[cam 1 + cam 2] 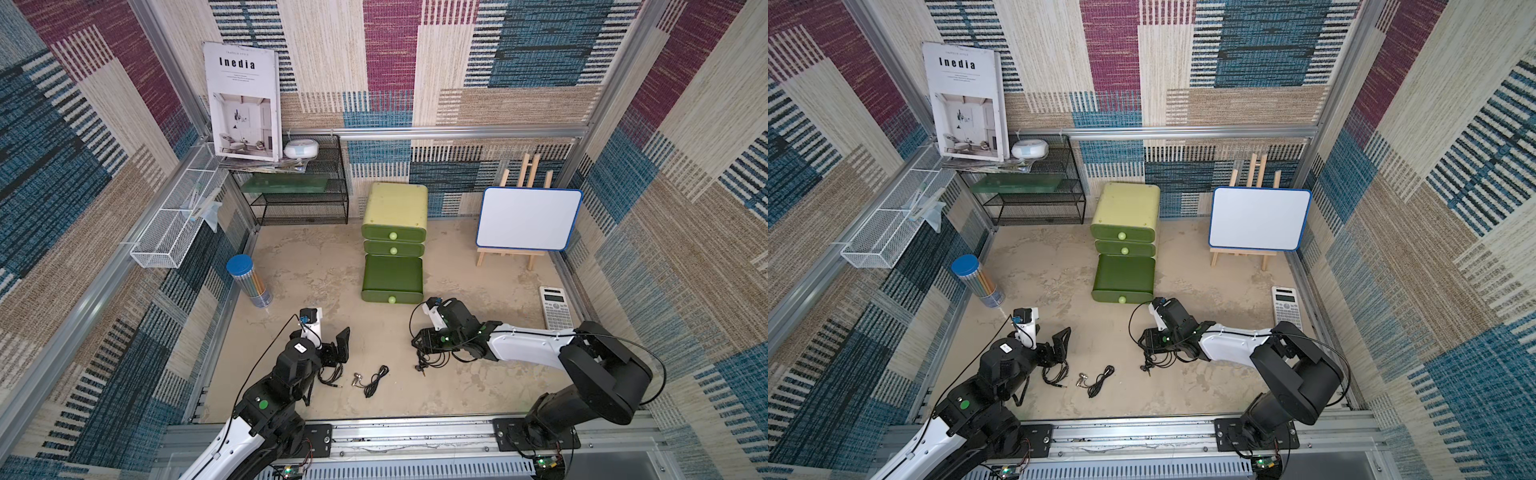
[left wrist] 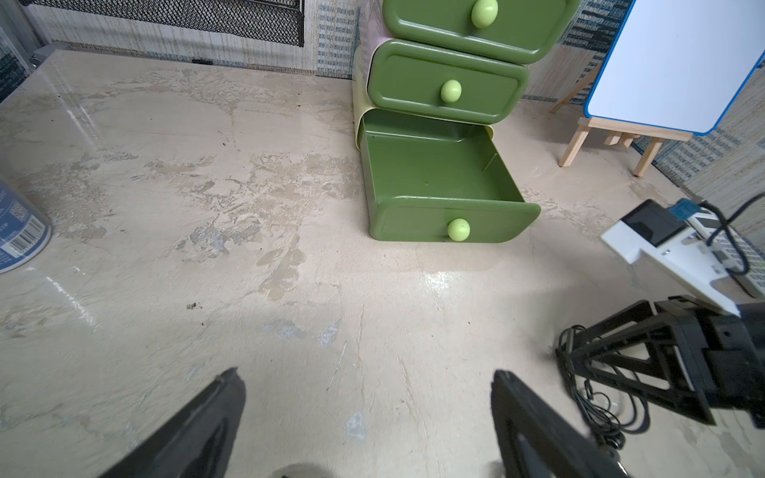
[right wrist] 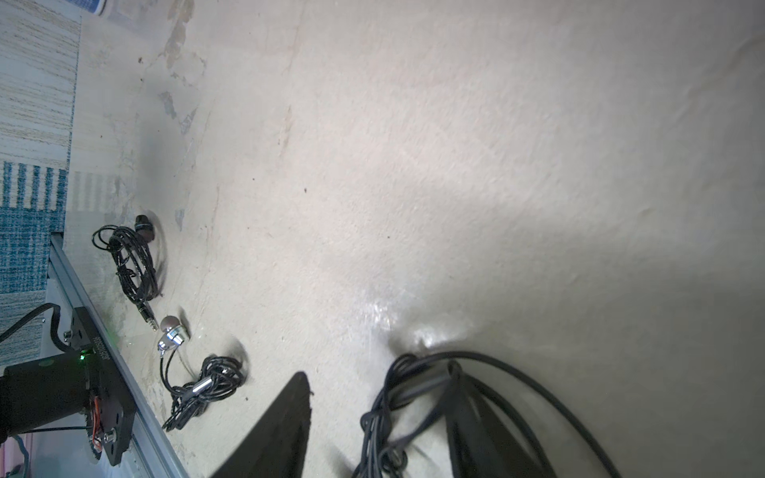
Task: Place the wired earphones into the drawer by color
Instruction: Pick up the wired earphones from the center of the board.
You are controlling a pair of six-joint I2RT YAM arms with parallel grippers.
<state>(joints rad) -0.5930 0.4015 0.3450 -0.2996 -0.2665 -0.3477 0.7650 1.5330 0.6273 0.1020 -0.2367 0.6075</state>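
Note:
Three black wired earphones lie on the table. One bundle (image 1: 330, 376) sits just under my left gripper (image 1: 337, 351), which hangs wide open (image 2: 368, 380) over bare table. A second bundle (image 1: 376, 379) with silver earbuds (image 3: 172, 335) lies in the middle. The third bundle (image 3: 370, 422) lies between the fingers of my right gripper (image 3: 376, 370), against one finger and with a gap to the other. In both top views that gripper (image 1: 424, 343) (image 1: 1148, 340) is low on the table. The green drawer unit has its bottom drawer (image 1: 392, 276) (image 2: 430, 169) pulled out, with nothing in it.
A blue-lidded pencil tube (image 1: 249, 282) stands at the left and a calculator (image 1: 555, 307) lies at the right. A whiteboard on an easel (image 1: 528, 218) stands at the back right and a black mesh shelf (image 1: 299, 187) at the back left.

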